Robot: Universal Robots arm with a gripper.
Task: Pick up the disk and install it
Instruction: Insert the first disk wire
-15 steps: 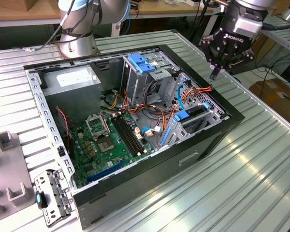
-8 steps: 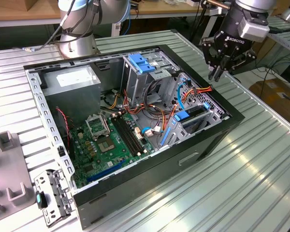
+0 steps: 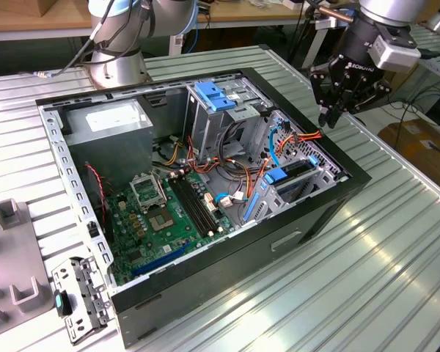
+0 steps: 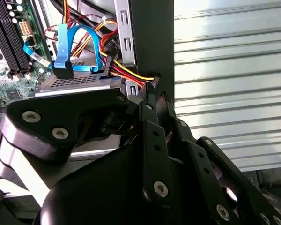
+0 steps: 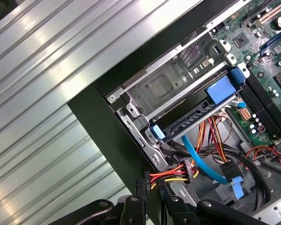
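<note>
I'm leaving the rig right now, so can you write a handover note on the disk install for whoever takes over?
Pincer: slightly open, with no disk in it, above the computer case's corner on the exterior view's right, beside the drive cage.
Disk: appears to sit in the cage, with its blue rails showing.
Done: pick-up and placing, by the look of it.
Left: I cannot tell whether the disk is fully seated. A power plug on red and yellow wires hangs loose near the fingertips.
</note>
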